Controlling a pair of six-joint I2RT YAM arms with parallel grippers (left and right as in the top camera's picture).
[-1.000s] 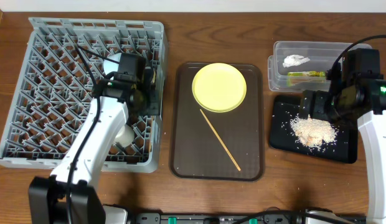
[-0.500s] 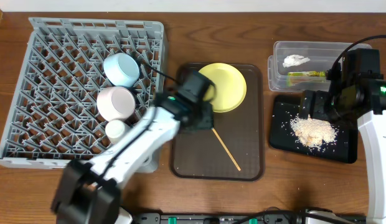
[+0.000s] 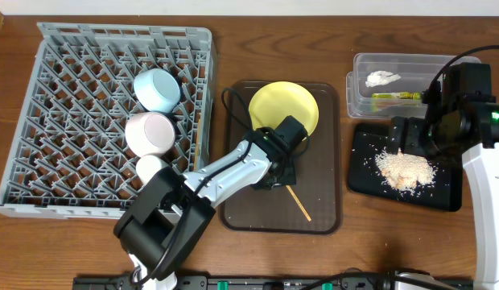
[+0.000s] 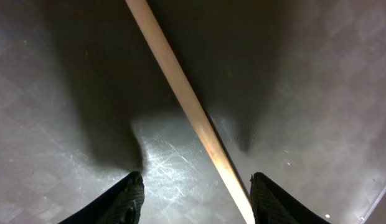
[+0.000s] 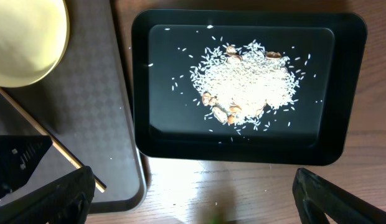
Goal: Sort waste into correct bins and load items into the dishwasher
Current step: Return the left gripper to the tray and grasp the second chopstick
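Observation:
My left gripper (image 3: 278, 176) is open and low over the brown serving tray (image 3: 241, 201), its fingers (image 4: 196, 183) on either side of a wooden chopstick (image 4: 180, 87) that lies there (image 3: 300, 206). Another chopstick is in the dish rack. The yellow plate (image 3: 286, 105) sits at the tray's far end. The grey dish rack (image 3: 64, 129) holds the light-blue bowl (image 3: 157, 89), the pale pink bowl (image 3: 149, 133) and the small white cup (image 3: 150, 167). My right gripper (image 3: 401, 138) is open and empty (image 5: 193, 177) above the black tray (image 5: 243, 152) with the rice crumbs (image 5: 243, 87).
The clear tub (image 3: 358, 84) at the back right holds the white tissue (image 3: 382, 78) and the green-yellow wrapper (image 3: 394, 97). The left arm stretches from the front edge across the gap between the rack and the brown tray. Bare wood lies in front of the black tray.
My left arm has swung from the dish rack to the right and come down over the chopstick on the brown tray. The bowls and cup in the rack are now uncovered. The right arm has not moved.

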